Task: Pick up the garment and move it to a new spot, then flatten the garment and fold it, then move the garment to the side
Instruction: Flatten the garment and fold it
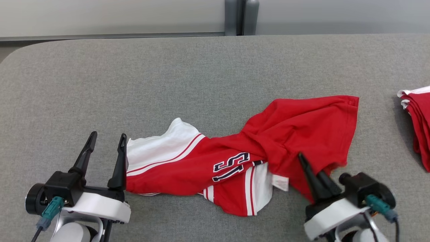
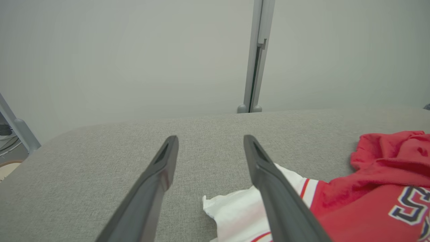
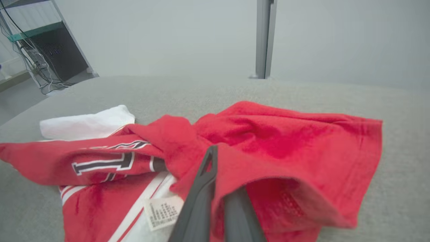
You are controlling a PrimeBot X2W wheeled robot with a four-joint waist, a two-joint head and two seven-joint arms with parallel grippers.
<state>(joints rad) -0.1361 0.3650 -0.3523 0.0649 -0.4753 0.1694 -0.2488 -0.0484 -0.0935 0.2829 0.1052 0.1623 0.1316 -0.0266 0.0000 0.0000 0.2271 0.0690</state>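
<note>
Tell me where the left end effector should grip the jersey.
Grip the white end at its edge, coming from the robot's left along the table. It lies flat beside the open left end effector, opposite the red hem pinched by the right end effector.

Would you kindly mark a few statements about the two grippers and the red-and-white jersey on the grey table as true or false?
1. The right gripper is shut on the red-and-white jersey garment. True.
2. The left gripper is also shut on the garment. False: its fingers stand wide open, gripping nothing.
3. The garment lies flat and smoothed out. False: it is twisted and bunched.
4. A stack of red garments sits at the grey fabric-covered table's right edge. True.
</note>
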